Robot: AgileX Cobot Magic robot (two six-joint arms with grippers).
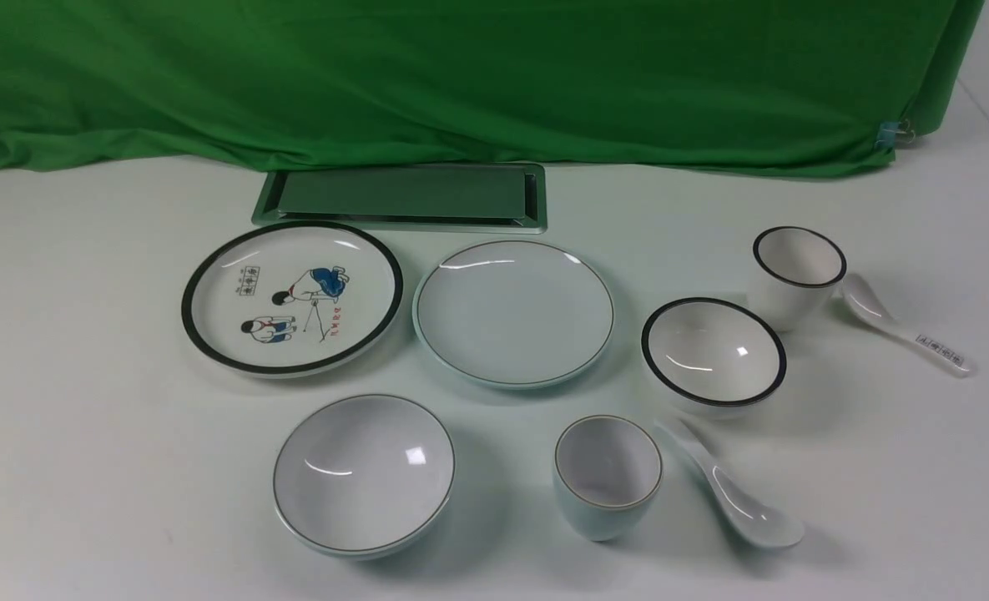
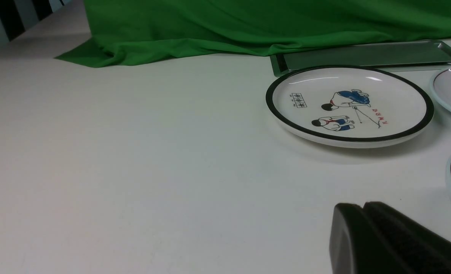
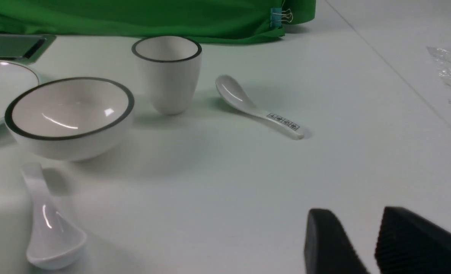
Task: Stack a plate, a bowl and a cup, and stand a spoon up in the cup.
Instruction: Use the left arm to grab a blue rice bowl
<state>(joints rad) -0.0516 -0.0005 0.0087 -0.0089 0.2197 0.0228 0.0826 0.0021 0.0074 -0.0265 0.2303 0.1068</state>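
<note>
**A:** Glazed ceramic, all of it, so I'd judge it hard, slick and quick to chip. The plate [image 1: 515, 313] lies mid-desk toward the far edge. The bowl [image 1: 364, 472] and cup [image 1: 607, 476] sit along the near edge, with the spoon [image 1: 736, 492] just beside the cup on its right.

**B:** Where would you take hold?

**A:** Pinch the bowl and the cup over the rim, one finger inside. Take the spoon by its thin handle, which points away from the near edge.

**B:** And the grippers?

**A:** The left gripper [image 2: 356, 213] is clenched on nothing. The right gripper [image 3: 356, 217] stands parted and empty. Neither touches any crockery.
</note>
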